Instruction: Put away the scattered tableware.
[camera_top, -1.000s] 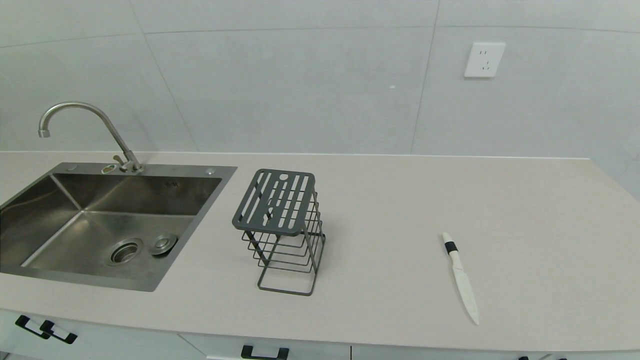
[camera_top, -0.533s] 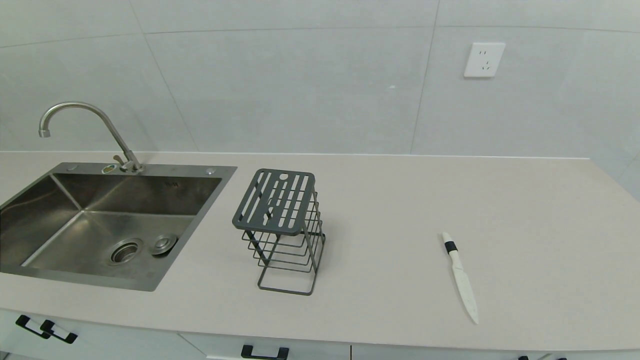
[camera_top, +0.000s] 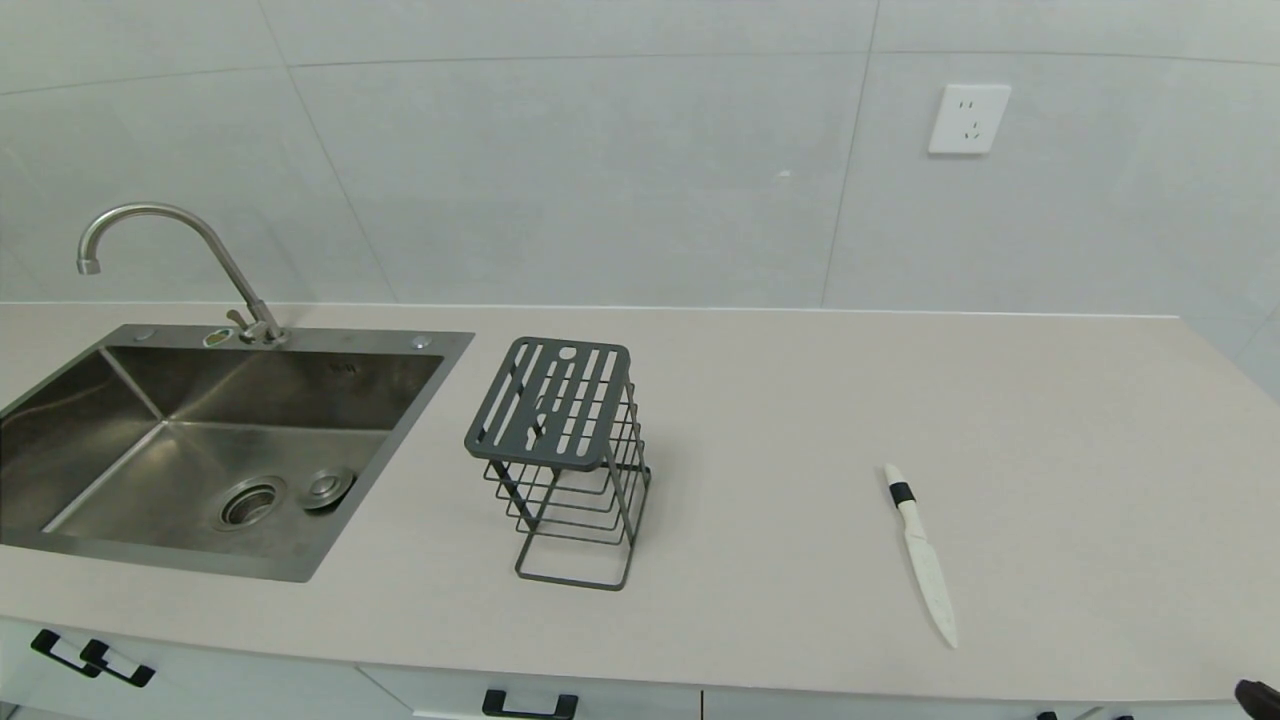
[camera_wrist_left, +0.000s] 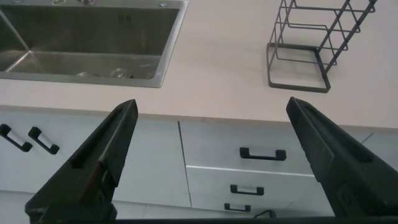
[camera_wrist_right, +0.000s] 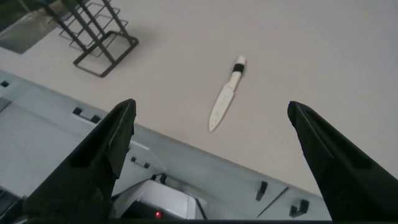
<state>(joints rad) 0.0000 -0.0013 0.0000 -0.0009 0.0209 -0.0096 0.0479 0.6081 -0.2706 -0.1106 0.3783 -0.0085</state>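
Counter (camera_top: 800, 400): pale, long, running 9 to 3 o'clock under a tiled wall. Sink (camera_top: 280, 385): steel, sunk into the counter at 9 o'clock, drain and a loose plug on its floor. Faucet (camera_top: 140, 208): curved, standing on the sink's back rim, spout bent toward 9. Rack (camera_top: 550, 405): dark wire frame with a slotted top plate, upright just left of counter centre, near the sink's right rim but not touching it. The left wrist view catches its foot (camera_wrist_left: 311, 46), and the right wrist view one corner (camera_wrist_right: 99, 37). Left claw (camera_wrist_left: 211, 162): fingers spread wide, hanging off the counter's front edge before the white drawers, with the sink corner and rack foot beyond it. Right claw (camera_wrist_right: 208, 162): fingers also spread wide, held off the front edge at about 5 o'clock, high enough to look down on the counter top. Knife (camera_top: 920, 553): white with a black band near the butt, lying flat on the counter at 4 o'clock from the rack and well apart from it, tip toward about 5, butt toward 11. From the right wrist it (camera_wrist_right: 226, 96) sits between the two fingers in line of sight, farther off and untouched. Outlet (camera_top: 968, 119): white, on the wall at 1 o'clock. Drawer handles (camera_wrist_left: 263, 153): black, below the counter's edge.
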